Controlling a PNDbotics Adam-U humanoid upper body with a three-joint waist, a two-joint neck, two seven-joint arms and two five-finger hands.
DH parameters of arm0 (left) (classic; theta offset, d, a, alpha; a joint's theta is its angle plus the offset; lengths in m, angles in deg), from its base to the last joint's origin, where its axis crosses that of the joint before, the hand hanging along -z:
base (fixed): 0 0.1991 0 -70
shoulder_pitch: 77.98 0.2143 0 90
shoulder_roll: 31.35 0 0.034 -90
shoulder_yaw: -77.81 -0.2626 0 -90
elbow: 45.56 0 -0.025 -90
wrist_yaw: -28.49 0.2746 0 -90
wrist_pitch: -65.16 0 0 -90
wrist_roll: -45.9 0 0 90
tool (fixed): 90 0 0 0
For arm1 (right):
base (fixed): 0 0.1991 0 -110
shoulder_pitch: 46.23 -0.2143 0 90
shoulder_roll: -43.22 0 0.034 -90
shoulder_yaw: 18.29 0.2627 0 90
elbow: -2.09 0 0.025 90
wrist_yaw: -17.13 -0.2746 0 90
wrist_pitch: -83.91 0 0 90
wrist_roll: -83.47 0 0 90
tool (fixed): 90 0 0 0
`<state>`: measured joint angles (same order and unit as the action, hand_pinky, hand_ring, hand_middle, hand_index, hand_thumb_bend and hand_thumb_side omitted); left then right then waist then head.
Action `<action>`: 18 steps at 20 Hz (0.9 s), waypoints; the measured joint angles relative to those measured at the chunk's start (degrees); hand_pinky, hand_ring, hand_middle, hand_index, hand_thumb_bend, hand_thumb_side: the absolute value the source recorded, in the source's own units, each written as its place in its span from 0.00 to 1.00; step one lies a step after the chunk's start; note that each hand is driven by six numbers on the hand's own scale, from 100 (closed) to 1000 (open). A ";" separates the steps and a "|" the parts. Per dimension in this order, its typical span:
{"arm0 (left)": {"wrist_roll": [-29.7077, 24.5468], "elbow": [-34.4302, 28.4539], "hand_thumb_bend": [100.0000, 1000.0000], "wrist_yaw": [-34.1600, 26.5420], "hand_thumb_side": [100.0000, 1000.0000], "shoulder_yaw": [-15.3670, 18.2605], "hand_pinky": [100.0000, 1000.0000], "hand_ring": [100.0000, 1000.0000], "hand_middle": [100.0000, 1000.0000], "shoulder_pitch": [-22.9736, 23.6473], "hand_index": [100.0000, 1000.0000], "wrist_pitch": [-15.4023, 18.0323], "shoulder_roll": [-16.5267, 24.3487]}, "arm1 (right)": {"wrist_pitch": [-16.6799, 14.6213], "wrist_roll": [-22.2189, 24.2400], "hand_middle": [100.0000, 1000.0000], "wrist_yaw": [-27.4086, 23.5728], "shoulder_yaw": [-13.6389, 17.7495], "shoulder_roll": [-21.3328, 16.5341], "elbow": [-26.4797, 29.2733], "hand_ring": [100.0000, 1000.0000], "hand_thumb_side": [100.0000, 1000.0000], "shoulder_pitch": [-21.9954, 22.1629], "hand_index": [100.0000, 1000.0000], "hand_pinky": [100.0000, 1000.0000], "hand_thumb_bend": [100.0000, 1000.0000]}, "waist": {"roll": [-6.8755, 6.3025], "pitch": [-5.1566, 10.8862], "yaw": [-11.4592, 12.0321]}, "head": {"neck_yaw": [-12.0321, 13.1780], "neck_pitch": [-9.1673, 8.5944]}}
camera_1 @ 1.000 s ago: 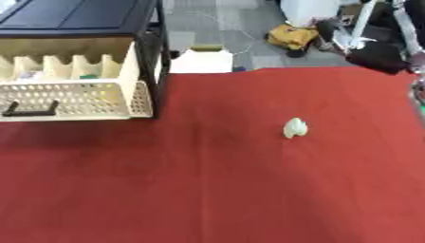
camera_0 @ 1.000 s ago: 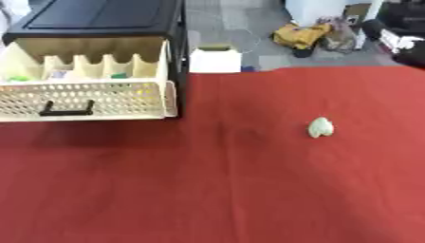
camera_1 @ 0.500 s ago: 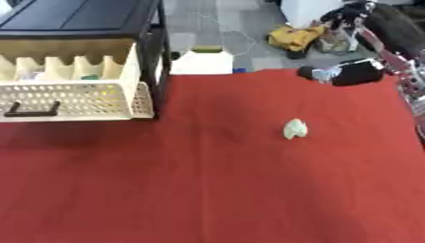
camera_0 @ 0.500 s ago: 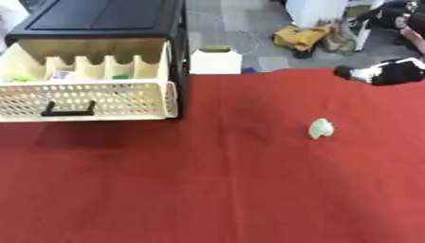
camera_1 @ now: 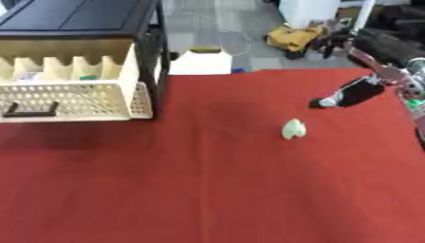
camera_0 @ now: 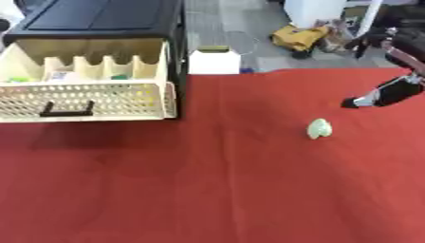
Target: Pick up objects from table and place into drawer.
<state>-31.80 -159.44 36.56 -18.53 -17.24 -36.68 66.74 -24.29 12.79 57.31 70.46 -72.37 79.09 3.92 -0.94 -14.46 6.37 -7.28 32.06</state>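
A small pale green object (camera_0: 318, 128) lies on the red table (camera_0: 216, 190), right of centre. My right hand (camera_1: 347, 94) comes in from the upper right and hovers a little above and to the right of it, black fingers stretched down-left, holding nothing. The cream drawer (camera_0: 83, 98) stands pulled open at the left, under a black cabinet (camera_0: 104, 21); small items lie inside it behind dividers. My left hand does not show.
A white box (camera_0: 214, 61) sits at the table's far edge beside the cabinet. Beyond the table, yellow and dark clutter (camera_0: 303, 38) lies on the grey floor. Red cloth stretches bare across the front.
My right hand has come into view from the upper right and dropped toward the pale green object. The object and drawer have not moved.
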 measured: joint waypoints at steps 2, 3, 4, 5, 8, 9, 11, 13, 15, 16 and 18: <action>-0.24 0.00 0.07 0.01 1.00 0.00 0.00 0.00 0.00 0.03 0.69 -0.09 -0.01 | 0.19 1.68 0.60 -0.90 -0.28 0.00 -0.47 0.83 0.14 0.01 0.84 0.70 0.63 | -0.01 0.01 -0.01 | -0.07 -0.18; -0.33 0.00 0.07 0.02 1.00 0.00 0.00 0.00 0.00 0.08 0.68 -0.13 -0.02 | 0.31 2.35 0.61 -1.20 -0.44 0.00 -0.72 0.83 0.14 0.02 0.84 0.70 0.62 | -0.01 0.01 0.00 | -0.13 -0.23; -0.43 0.00 0.07 0.03 1.00 0.00 0.00 0.00 0.00 0.11 0.68 -0.17 -0.03 | 0.43 2.91 0.63 -1.43 -0.57 0.00 -0.98 0.82 0.13 0.04 0.84 0.69 0.62 | -0.01 0.01 0.03 | -0.16 -0.34; -0.55 0.00 0.07 0.04 1.00 0.00 0.00 0.00 0.00 0.16 0.68 -0.23 -0.04 | 0.53 3.38 0.65 -1.55 -0.69 0.00 -1.27 0.82 0.13 0.06 0.84 0.69 0.62 | -0.01 0.01 0.05 | -0.19 -0.38; -0.85 0.00 0.07 0.07 1.00 0.00 0.00 0.00 0.00 0.44 0.67 -0.41 -0.30 | 0.78 4.22 0.67 -1.65 -1.07 0.01 -1.92 0.81 0.13 0.15 0.84 0.67 0.61 | -0.01 0.01 0.14 | -0.36 -0.38; -0.94 0.00 0.07 0.07 1.00 0.00 0.00 0.00 0.00 0.44 0.67 -0.47 -0.48 | 0.88 4.41 0.67 -1.65 -1.25 0.01 -2.12 0.81 0.13 0.26 0.84 0.67 0.61 | -0.01 0.01 0.21 | -0.45 -0.38; -1.05 0.00 0.07 0.07 1.00 0.00 0.00 0.00 0.00 0.45 0.67 -0.54 -0.53 | 1.11 4.72 0.67 -1.63 -1.57 0.03 -2.58 0.80 0.14 0.38 0.84 0.67 0.61 | -0.01 0.01 0.30 | -0.63 -0.38; -1.12 0.00 0.07 0.07 1.00 0.00 0.00 0.00 0.00 0.45 0.66 -0.57 -0.54 | 1.39 4.89 0.66 -1.57 -1.67 0.14 -3.08 0.80 0.13 0.41 0.84 0.66 0.61 | -0.01 0.01 0.33 | -0.87 -0.38; -1.16 0.00 0.07 0.08 1.00 0.00 0.00 0.00 0.00 0.45 0.66 -0.58 -0.56 | 1.68 4.91 0.66 -1.49 -1.88 0.50 -3.59 0.80 0.12 0.51 0.83 0.66 0.60 | -0.02 0.01 0.36 | -0.97 -0.38; -1.17 0.00 0.07 0.08 1.00 0.01 0.00 0.00 0.00 0.45 0.66 -0.59 -0.59 | 1.83 4.90 0.65 -1.42 -2.00 0.67 -3.78 0.80 0.12 0.55 0.83 0.65 0.60 | -0.04 0.01 0.41 | -1.02 -0.38; -1.17 0.00 0.07 0.08 1.00 0.01 0.00 0.00 0.00 0.45 0.66 -0.59 -0.92 | 2.12 4.75 0.65 -1.06 -2.39 1.10 -4.08 0.79 0.12 0.57 0.83 0.65 0.60 | -0.13 0.01 0.43 | -1.18 -0.38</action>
<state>-32.98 -159.44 36.64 -18.52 -16.79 -37.26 65.82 -22.18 17.54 56.25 68.07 -71.27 75.01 4.49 -1.07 -14.45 6.80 -8.45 31.68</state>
